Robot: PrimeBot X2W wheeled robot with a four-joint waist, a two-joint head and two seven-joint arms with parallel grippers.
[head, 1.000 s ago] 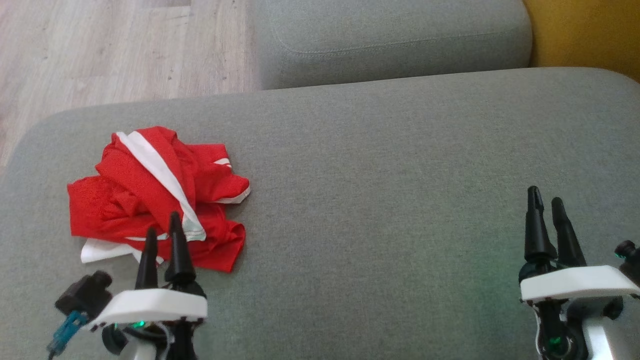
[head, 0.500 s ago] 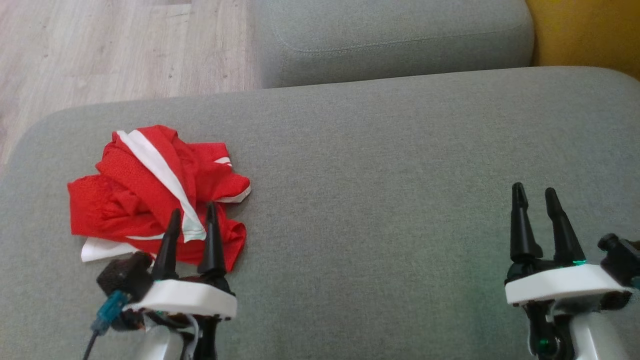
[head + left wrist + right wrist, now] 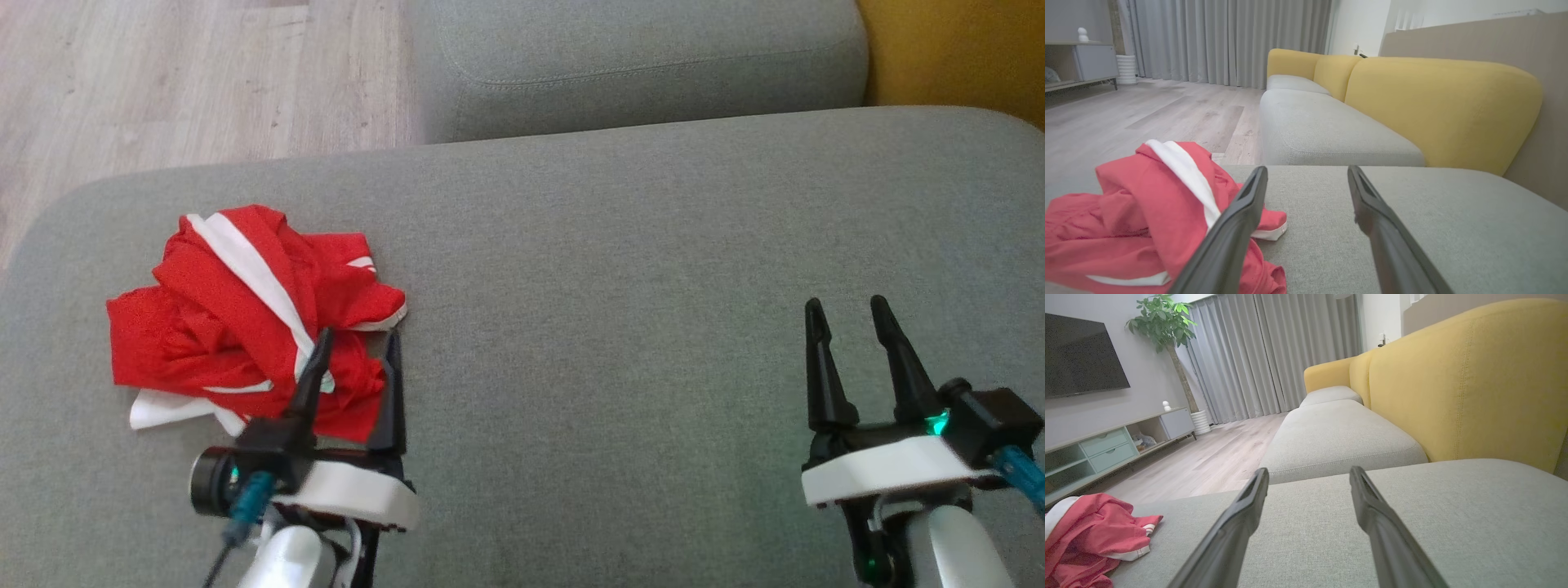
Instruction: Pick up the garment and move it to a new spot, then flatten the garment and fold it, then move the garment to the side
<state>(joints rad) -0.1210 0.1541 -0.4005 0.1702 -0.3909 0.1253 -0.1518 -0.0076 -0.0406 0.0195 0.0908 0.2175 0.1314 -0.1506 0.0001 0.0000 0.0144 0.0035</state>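
A red garment (image 3: 245, 318) with white stripes lies crumpled in a heap on the big grey cushion (image 3: 612, 269). It sits at the cushion's left end, which is the robot's left. A bit of white cloth pokes out at the near side of the heap. Nothing is holding it.

The left gripper (image 3: 359, 333) is over the left part of the cushion too, at the near right corner of the heap. Its two dark fingers are spread wide apart and hold nothing. One finger is in front of the red cloth. The other is over bare cushion, just beside the cloth. I cannot tell if the fingers touch the cloth.

The right gripper (image 3: 846, 300) is over the right end of the cushion, well apart from the garment. Its fingers are spread wide too, with bare grey cushion between them.

Past the far edge of the cushion there is a second grey cushion (image 3: 637, 57), a yellow backrest (image 3: 1453, 375) and a pale wood floor (image 3: 163, 82).
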